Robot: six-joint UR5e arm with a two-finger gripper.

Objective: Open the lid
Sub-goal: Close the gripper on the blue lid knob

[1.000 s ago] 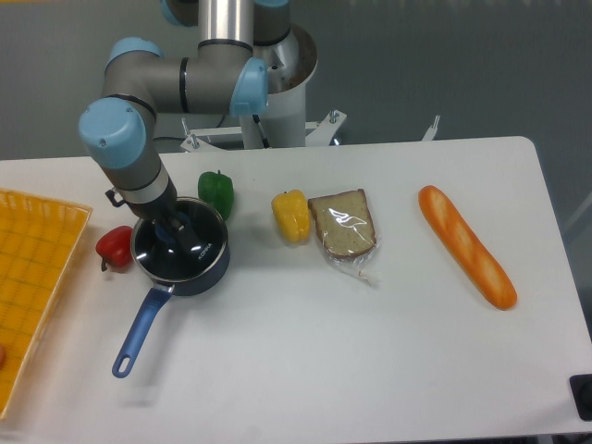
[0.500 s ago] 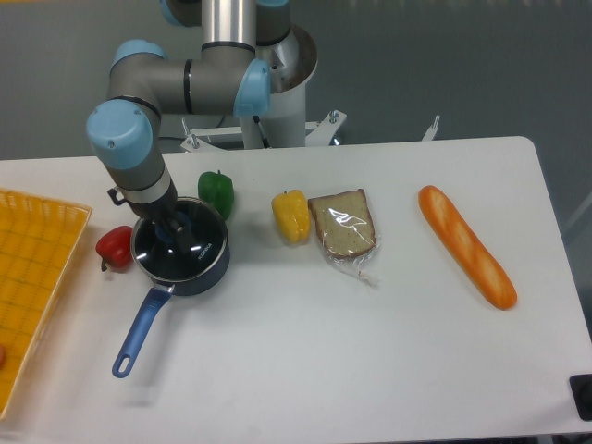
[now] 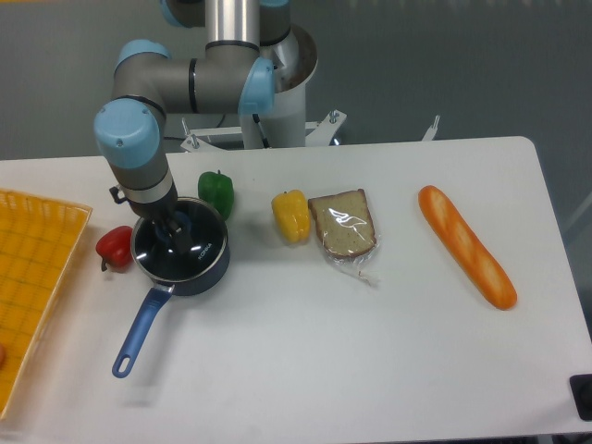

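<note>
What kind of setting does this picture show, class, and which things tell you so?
Probably a robotics lab set up as a pretend kitchen: an arm's gripper works over a lidded saucepan on a white table, among toy-like peppers and a baguette.

White table (image 3: 370, 370) before me, seen from above. A dark blue saucepan (image 3: 215, 265) stands at left, its blue handle (image 3: 139, 334) pointing toward the near edge. A red pepper (image 3: 115, 246) lies just beside its left wall; a green pepper (image 3: 216, 191) sits just behind it. Further right, a yellow pepper (image 3: 290, 215) touches a wrapped slice of bread (image 3: 343, 225). A baguette (image 3: 465, 244) lies diagonally, well apart at right. A yellow tray (image 3: 32, 277) occupies the left edge.
</note>
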